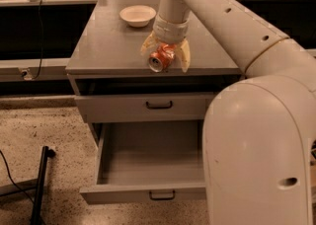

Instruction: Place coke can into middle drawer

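Grey cabinet top (103,46), cream bowl (138,15), tool (166,59) spread around coke can (159,61), speckled floor (44,125)

No words or numbers can be read. The can's (161,59) marks are too small to read. The gripper (166,54) is over it, near the worktop's (108,46) front edge.

Glossy metal coke can (161,59) (between jaws)

You'll find the coke can (161,59) lying on the bench (106,46) near its front edge, between the spread fingers of the pincer (166,52). The bowl (138,15) sits behind it, leftward. Below, the middle drawer (143,192) stands pulled out under a closed drawer (123,106).
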Controlling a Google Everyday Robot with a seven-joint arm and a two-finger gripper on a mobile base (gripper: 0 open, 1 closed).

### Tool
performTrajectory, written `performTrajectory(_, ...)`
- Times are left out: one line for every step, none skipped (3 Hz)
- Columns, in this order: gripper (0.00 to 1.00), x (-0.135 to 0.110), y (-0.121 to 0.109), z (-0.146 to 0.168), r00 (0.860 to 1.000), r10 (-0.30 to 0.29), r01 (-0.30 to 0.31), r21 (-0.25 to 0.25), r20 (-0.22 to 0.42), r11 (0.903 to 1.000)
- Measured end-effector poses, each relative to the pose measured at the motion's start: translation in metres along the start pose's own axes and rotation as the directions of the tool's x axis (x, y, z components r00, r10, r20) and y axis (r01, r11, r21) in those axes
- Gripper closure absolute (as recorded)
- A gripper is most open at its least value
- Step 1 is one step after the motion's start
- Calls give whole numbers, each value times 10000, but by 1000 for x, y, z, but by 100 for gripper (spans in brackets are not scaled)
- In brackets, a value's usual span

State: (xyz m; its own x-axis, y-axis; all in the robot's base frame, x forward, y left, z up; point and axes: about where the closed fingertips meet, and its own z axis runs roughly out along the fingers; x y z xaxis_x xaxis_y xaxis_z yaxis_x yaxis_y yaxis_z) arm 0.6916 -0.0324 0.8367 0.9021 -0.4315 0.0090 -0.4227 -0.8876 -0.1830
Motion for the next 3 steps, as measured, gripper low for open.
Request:
performTrajectory(43, 4, 0, 12, 9996, -273, 270, -308, -107, 9992)
performTrajectory(64, 0, -2, 14, 9997, 242, -242, -254, 32, 9994)
performTrajectory(89, -5, 6, -4, 9765, 2087, -2094, 61, 539, 9778)
